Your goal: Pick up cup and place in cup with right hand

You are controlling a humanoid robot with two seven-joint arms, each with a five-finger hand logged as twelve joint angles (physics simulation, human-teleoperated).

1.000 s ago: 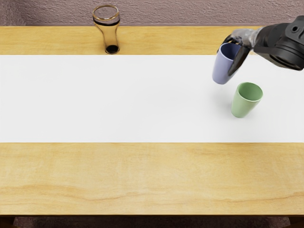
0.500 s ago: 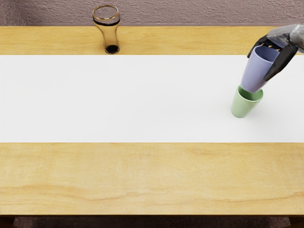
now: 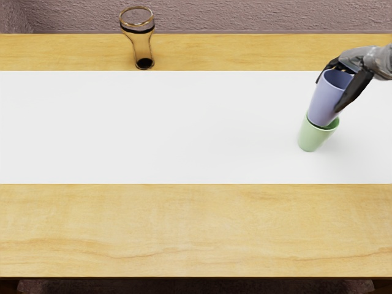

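Observation:
At the right of the head view, my right hand [image 3: 340, 86] is shut on the blue-violet cup [image 3: 326, 102], fingers and thumb around its upper part. That cup is upright with a slight tilt, and its lower end overlaps the mouth of the green cup [image 3: 313, 136]. The green cup stands upright on the white strip. The blue cup's bottom seems to be just inside the green rim; how deep it sits cannot be told exactly.
A clear glass [image 3: 142, 46] with a dark band and gold rim stands at the back left, near the wall. The white strip [image 3: 153, 128] runs across the wooden table [image 3: 184, 226], whose front edge lies near the picture's bottom.
Over the last second my right hand carried the blue cup rightward to the green cup, then lowered it slightly toward the green rim. The green cup and the glass have not moved.

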